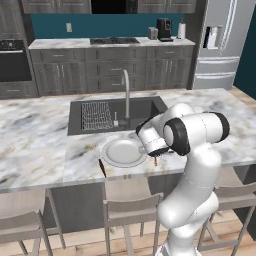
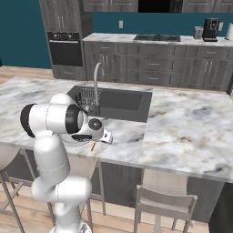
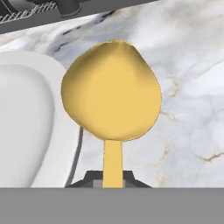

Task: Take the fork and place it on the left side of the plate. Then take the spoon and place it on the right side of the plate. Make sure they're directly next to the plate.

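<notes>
So claw [image 3: 113, 178] clamped on golden round-bowled spoon [image 3: 111, 92] handle, bowl ahead; grey-white round plate [image 3: 26, 118] just beside, ready for right-side drop.

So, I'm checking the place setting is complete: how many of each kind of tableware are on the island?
Forks: 1, the fork
Spoons: 1, the spoon
Plates: 1, the plate
Total: 3
</notes>
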